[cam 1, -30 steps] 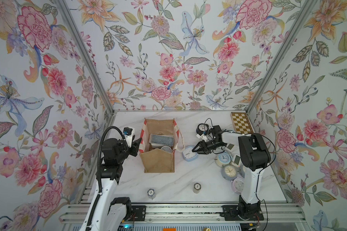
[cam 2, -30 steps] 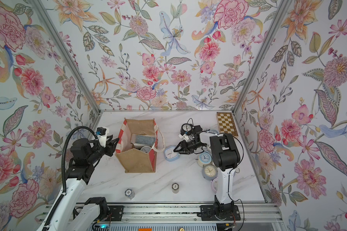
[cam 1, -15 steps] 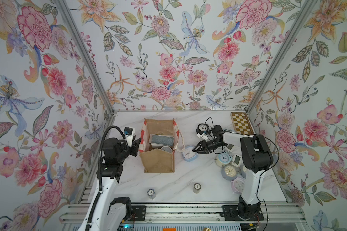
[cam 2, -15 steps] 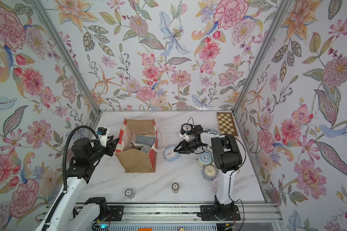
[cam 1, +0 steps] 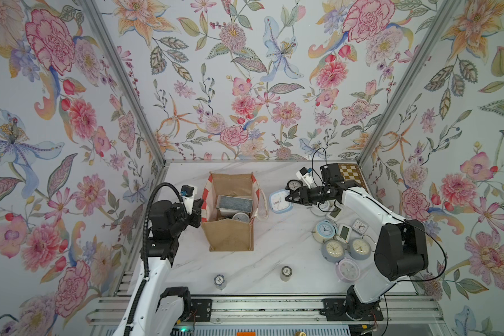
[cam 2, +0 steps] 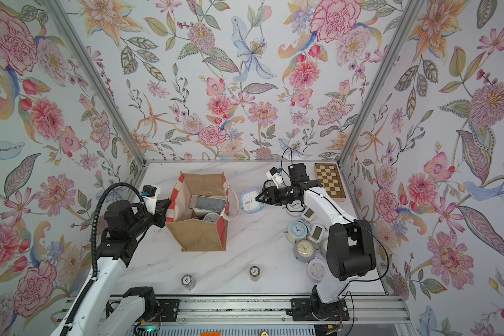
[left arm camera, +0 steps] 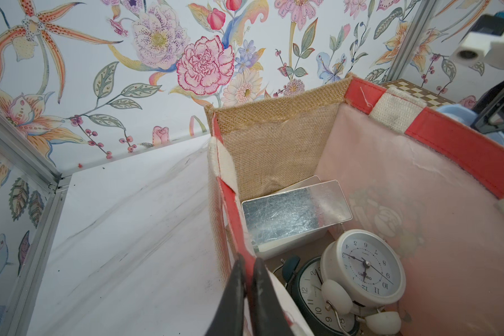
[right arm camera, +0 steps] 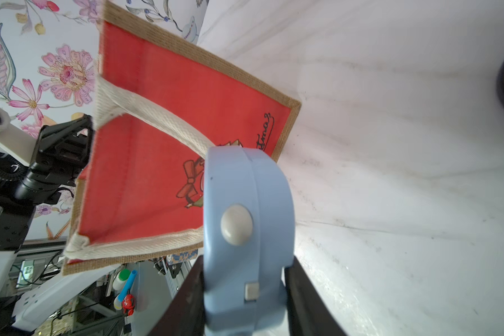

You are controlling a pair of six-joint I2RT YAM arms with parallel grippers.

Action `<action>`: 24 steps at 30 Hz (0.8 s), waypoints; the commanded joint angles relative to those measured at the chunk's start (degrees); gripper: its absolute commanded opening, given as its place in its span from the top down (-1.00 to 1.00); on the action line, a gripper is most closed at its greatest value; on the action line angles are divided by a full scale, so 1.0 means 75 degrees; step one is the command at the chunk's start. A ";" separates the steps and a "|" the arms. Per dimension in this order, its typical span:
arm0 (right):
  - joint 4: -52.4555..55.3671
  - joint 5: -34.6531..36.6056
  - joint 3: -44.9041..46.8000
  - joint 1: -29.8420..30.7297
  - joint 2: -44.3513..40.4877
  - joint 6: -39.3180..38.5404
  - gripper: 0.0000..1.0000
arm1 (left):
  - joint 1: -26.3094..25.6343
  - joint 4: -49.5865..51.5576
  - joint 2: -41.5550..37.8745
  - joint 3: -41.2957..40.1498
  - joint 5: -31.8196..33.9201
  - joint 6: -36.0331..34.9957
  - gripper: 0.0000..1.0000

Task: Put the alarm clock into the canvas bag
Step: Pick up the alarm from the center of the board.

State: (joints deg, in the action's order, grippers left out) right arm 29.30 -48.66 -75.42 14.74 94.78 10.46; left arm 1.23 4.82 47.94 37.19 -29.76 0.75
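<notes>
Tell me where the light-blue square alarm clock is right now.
In a top view the light-blue square alarm clock sits in the right gripper, just right of the tan burlap canvas bag.

Blue alarm clock [right arm camera: 246,232] showed only its edge in right wrist view, dial hidden, one end cut off. White twin-bell clock [left arm camera: 364,267] half covered dark clock [left arm camera: 309,295].

The canvas bag [cam 1: 230,235] is set on the left part of the table [cam 1: 277,250], and two clocks [left arm camera: 364,267] are seen lying in it. The alarm clock [cam 1: 280,200] is found just right of the bag. A heap of clocks [cam 1: 333,248] is gathered further right, with the chessboard [cam 1: 351,173] behind it in the corner.
</notes>
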 commanded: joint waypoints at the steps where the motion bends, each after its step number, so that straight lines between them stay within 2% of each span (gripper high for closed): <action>1: -0.0046 0.0590 -0.0632 0.0324 -0.0479 0.0324 0.45 | 0.0049 0.0014 -0.0111 0.0080 -0.0109 -0.0077 0.90; 7: -0.0075 0.1900 -0.1486 0.1192 -0.0768 0.0266 0.47 | 0.0046 -0.0004 -0.0117 0.0081 -0.0146 -0.0077 0.98; 14: -0.0068 0.2736 -0.2415 0.2184 -0.0595 -0.0200 0.53 | 0.0045 -0.0024 -0.0112 0.0072 -0.0157 -0.0065 0.98; 19: 0.0117 0.2744 -0.3116 0.2742 -0.0182 -0.0606 0.53 | 0.0046 -0.0042 -0.0121 0.0075 -0.0181 -0.0054 0.98; 24: 0.1066 0.2559 -0.4191 0.3417 0.0723 -0.1391 0.54 | 0.0046 -0.0049 -0.0157 0.0057 -0.0192 -0.0054 0.98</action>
State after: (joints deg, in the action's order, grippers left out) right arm 32.45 -29.02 -103.22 38.00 96.68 4.93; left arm 1.23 4.84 47.66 37.19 -29.82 0.78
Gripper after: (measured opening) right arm 0.392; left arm 0.049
